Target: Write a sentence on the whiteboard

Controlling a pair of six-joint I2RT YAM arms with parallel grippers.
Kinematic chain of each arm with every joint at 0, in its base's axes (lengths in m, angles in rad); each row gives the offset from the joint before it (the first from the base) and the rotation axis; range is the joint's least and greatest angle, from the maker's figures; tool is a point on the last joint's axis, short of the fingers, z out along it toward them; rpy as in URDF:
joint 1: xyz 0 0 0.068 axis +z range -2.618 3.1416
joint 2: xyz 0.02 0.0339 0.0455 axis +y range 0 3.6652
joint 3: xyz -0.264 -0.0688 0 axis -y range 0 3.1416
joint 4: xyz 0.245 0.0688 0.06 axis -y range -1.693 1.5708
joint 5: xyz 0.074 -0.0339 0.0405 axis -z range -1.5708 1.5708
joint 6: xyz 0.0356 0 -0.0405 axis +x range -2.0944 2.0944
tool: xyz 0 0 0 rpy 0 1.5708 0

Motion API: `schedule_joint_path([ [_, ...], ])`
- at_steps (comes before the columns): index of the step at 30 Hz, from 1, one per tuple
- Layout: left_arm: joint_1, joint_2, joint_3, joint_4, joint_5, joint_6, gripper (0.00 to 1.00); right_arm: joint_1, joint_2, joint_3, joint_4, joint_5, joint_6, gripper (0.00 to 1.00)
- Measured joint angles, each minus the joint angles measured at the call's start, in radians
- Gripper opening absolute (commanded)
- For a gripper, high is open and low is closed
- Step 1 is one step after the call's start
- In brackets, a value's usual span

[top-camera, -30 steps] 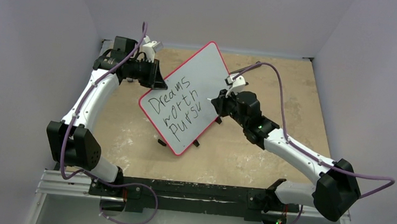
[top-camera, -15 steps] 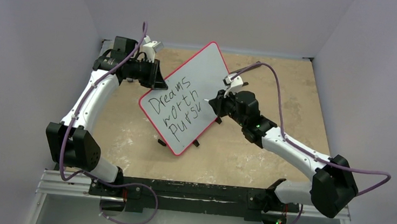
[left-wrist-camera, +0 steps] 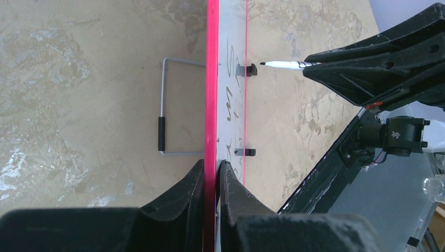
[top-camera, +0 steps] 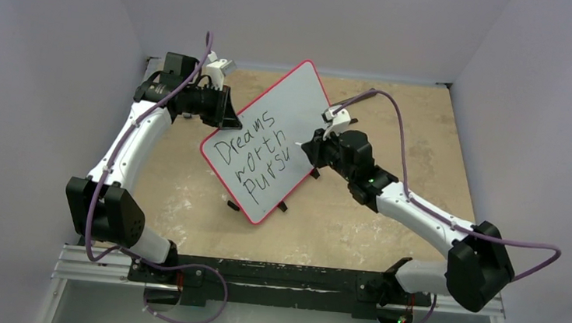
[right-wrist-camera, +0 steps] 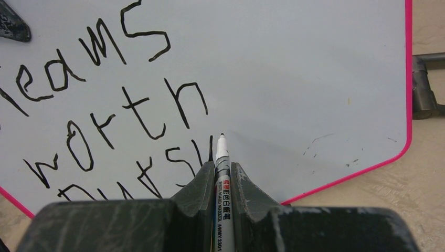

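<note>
The right gripper [right-wrist-camera: 223, 172], clamping the marker [right-wrist-camera: 221, 155], has edged toward the whiteboard [right-wrist-camera: 315, 68] the left gripper [left-wrist-camera: 211, 167] pinches; the sentence [top-camera: 256, 157] likely needs "ing" next.

I seem to be in a robotics lab test cell. I work inside a plain box: pale, bare walls [top-camera: 33, 69] close in on three sides of my desk [top-camera: 439, 159], whose tan top is scuffed and blotched with white. My two arms [top-camera: 132, 140] are bolted to a black bar [top-camera: 288, 277] on a metal rail [top-camera: 94, 266] at the near edge. Purple cables [top-camera: 389, 93] loop loosely along them.
</note>
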Motion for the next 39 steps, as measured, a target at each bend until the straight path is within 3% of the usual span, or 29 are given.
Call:
schedule_joint_path([
  [39, -0.005, -0.007, 0.000, 0.000, -0.009, -0.002, 0.00, -0.013, 0.108, -0.005, 0.061, -0.005, 0.018, 0.00],
])
